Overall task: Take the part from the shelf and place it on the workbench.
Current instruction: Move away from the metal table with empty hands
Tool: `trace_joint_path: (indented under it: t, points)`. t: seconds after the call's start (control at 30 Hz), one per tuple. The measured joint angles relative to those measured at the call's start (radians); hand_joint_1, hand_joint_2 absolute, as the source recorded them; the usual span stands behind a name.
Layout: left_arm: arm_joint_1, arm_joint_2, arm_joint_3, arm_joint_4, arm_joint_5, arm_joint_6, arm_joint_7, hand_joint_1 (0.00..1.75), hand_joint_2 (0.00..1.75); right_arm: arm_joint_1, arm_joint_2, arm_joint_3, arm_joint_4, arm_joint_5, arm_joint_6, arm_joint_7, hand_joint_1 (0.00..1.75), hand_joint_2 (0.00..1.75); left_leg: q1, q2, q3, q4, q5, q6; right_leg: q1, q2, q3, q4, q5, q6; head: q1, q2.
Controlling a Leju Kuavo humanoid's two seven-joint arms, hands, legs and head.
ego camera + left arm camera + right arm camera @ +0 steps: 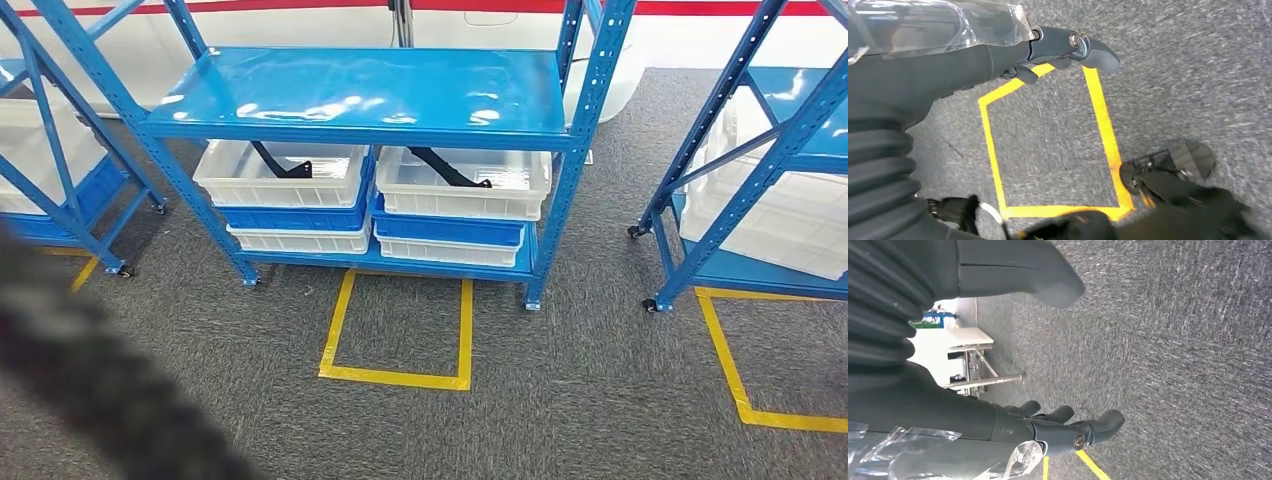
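Two black strap-like parts lie in white bins on the blue shelf's point(365, 128) lower level: one part point(287, 165) in the left bin point(280, 185), the other part point(450, 170) in the right bin point(465, 192). Both arms hang at my sides, far from the shelf. My left hand point(1058, 50) hangs over the grey carpet with its fingers stretched out and nothing in it. My right hand point(1058, 427) also hangs over the carpet, fingers apart from the thick thumb point(1048, 282), holding nothing.
A yellow tape square point(340, 325) marks the carpet in front of the shelf. More blue racks with white bins stand at the left point(50, 170) and right point(760, 200). A white table point(965, 336) on metal legs stands far off. A blurred dark shape point(90, 380) crosses the lower left.
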Motion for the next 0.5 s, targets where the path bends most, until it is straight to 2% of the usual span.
trace_joint_path:
  t: [0.07, 0.1, 0.13, 0.17, 0.23, 0.27, 0.3, 0.4, 0.43, 0.47, 0.5]
  points:
    - [0.005, 0.0, 0.0, 0.0, 0.0, 0.0, 0.002, 0.0, 1.75, -0.001, 0.0, 0.005, 0.0, -0.001, -0.011, 0.009, 0.0, 0.87, 0.003, -0.02, -0.062, 0.14, -0.064, -0.008, 0.001, 0.01, -0.007, 0.0, 0.004, -0.004, -0.001, 0.0]
    - [0.008, 0.0, 0.0, 0.0, 0.0, 0.0, 0.002, 0.0, 1.75, -0.001, 0.0, 0.007, 0.0, -0.002, -0.014, 0.011, 0.0, 1.31, 0.003, -0.023, -0.078, 0.177, -0.072, -0.009, 0.001, 0.015, -0.009, 0.001, 0.005, -0.004, -0.001, 0.0]
    - [0.009, 0.0, 0.0, 0.0, 0.0, 0.0, 0.002, 0.0, 1.75, -0.001, 0.0, 0.008, 0.0, -0.004, -0.015, 0.013, 0.0, 1.75, 0.003, -0.025, -0.076, 0.173, -0.06, -0.007, 0.001, 0.02, -0.009, 0.001, 0.006, -0.003, -0.001, 0.0]
    - [0.009, 0.0, 0.0, 0.0, 0.0, 0.0, 0.002, 0.0, 1.75, -0.001, 0.0, 0.009, 0.0, -0.006, -0.015, 0.013, 0.0, 1.75, 0.003, -0.026, -0.053, 0.127, -0.03, -0.004, 0.001, 0.024, -0.009, 0.001, 0.007, -0.002, -0.001, 0.0]
    - [0.007, 0.0, 0.0, 0.0, 0.0, 0.0, 0.005, 0.0, 1.75, -0.001, 0.0, 0.009, 0.0, -0.01, -0.014, 0.013, 0.0, 1.75, 0.0, -0.031, 0.02, -0.027, 0.039, 0.008, 0.002, 0.031, -0.008, 0.001, 0.009, 0.002, -0.001, 0.0]
    - [0.006, 0.0, 0.0, 0.0, 0.0, 0.0, 0.009, 0.0, 1.75, -0.001, 0.0, 0.009, 0.0, -0.013, -0.011, 0.013, 0.0, 1.75, -0.003, -0.033, 0.046, -0.086, 0.061, 0.014, 0.003, 0.034, -0.008, 0.001, 0.01, 0.006, -0.001, 0.0]
    - [0.005, 0.0, 0.0, 0.0, 0.0, 0.0, 0.012, 0.0, 1.75, -0.001, 0.0, 0.009, 0.0, -0.016, -0.008, 0.013, 0.0, 1.75, -0.006, -0.035, 0.06, -0.121, 0.071, 0.018, 0.004, 0.036, -0.009, 0.001, 0.011, 0.011, -0.001, 0.0]
    - [0.004, 0.0, 0.0, 0.0, 0.0, 0.001, 0.017, 0.0, 1.75, 0.0, -0.001, 0.009, 0.0, -0.022, 0.0, 0.013, 0.0, 1.75, -0.009, -0.033, 0.061, -0.136, 0.08, 0.031, 0.003, 0.038, -0.009, -0.001, 0.013, 0.028, -0.001, 0.0]
    - [0.003, -0.001, 0.0, 0.0, 0.0, 0.001, 0.017, 0.0, 1.75, 0.0, -0.001, 0.009, 0.0, -0.023, 0.0, 0.013, 0.0, 1.75, -0.007, -0.031, 0.061, -0.141, 0.086, 0.038, 0.003, 0.037, -0.015, 0.011, 0.002, 0.033, 0.0, 0.0]
    - [0.003, -0.001, 0.0, 0.0, 0.0, 0.001, 0.017, 0.0, 1.75, 0.0, -0.001, 0.01, 0.0, -0.024, 0.001, 0.013, 0.0, 1.75, -0.005, -0.029, 0.061, -0.146, 0.092, 0.046, 0.003, 0.036, -0.029, 0.043, -0.02, 0.037, 0.001, 0.0]
    - [0.003, -0.001, 0.0, 0.0, 0.0, 0.002, 0.017, 0.0, 1.75, 0.0, -0.002, 0.01, 0.0, -0.026, 0.002, 0.014, 0.0, 1.75, -0.004, -0.027, 0.06, -0.149, 0.096, 0.051, 0.002, 0.035, -0.053, 0.098, -0.054, 0.039, 0.002, 0.0]
